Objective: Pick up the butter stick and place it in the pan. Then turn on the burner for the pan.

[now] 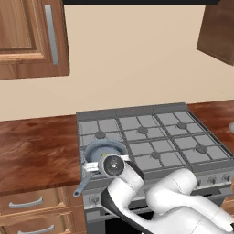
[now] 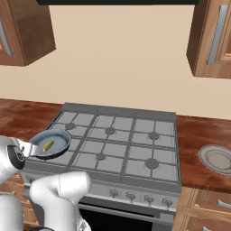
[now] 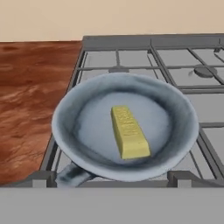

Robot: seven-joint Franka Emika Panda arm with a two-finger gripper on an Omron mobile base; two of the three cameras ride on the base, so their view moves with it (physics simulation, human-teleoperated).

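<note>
The yellow butter stick [image 3: 129, 132] lies flat in the bowl of the grey-blue pan [image 3: 65, 113], a little right of its centre. The pan [image 2: 61, 145] sits on the stove's front-left grate section, covering the burner beneath it. Its slim handle [image 1: 82, 186] points out over the stove's front edge. My gripper [image 3: 113, 179] hovers just in front of and above the pan's near rim, looking down into it. It is open, the fingertips [image 3: 43, 178] stand far apart, and nothing is between them.
The stove [image 2: 135, 135] has several other bare burners to the right and behind. A row of knobs [image 2: 131, 196] runs along its front panel. A wooden counter [image 1: 36, 151] lies to the left, and a plate [image 2: 216, 158] rests on the counter to the right. Wall cabinets hang overhead.
</note>
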